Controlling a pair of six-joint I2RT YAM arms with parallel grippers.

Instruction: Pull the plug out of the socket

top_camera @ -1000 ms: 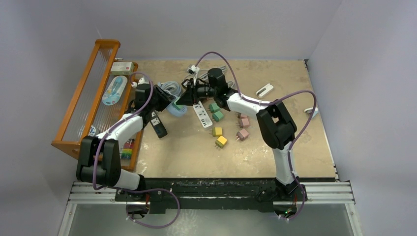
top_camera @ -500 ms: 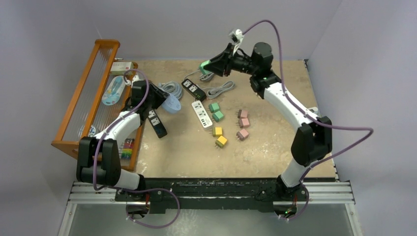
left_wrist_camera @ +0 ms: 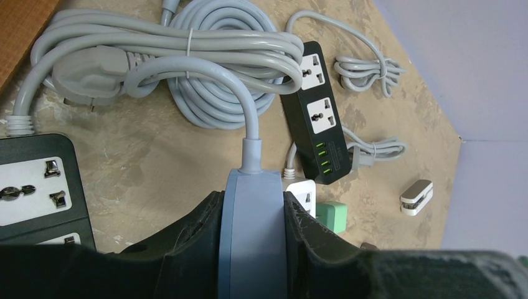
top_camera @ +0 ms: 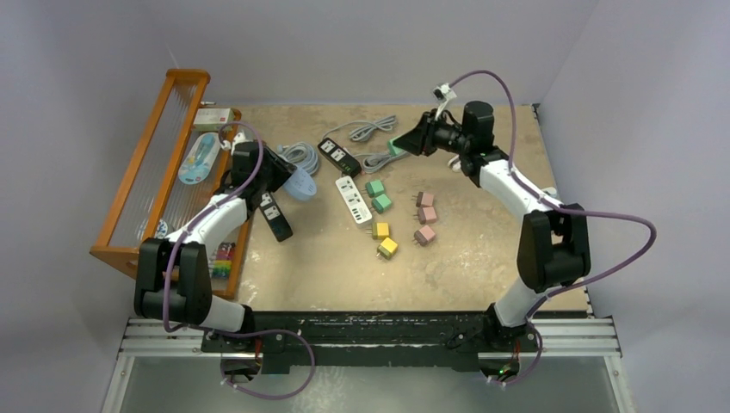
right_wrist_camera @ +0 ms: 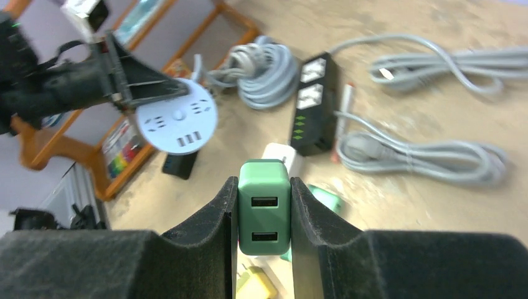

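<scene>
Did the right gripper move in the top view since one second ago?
Yes. The right gripper went from left of the white power strip, by the round socket, to its far right, carrying the green plug.

We see a tan, scuffed table (top_camera: pixel 482 258). An orange rack (top_camera: pixel 188 77) stands along its left edge. At the far side lie a coiled grey cable (top_camera: pixel 301 153), a black strip (top_camera: pixel 337 157) just right of it, and two bundled grey cords (top_camera: pixel 370 131) beside that strip. A second black strip (top_camera: pixel 275 219) lies near the rack. In the middle lies a white strip (top_camera: pixel 354 200). Just right of it sit two green plugs (top_camera: pixel 382 203), with two yellow plugs (top_camera: pixel 387 248) nearer us and three pink plugs (top_camera: pixel 428 214) further right. From the left wrist we also see a small white clip (left_wrist_camera: pixel 416 197) well beyond these.
</scene>
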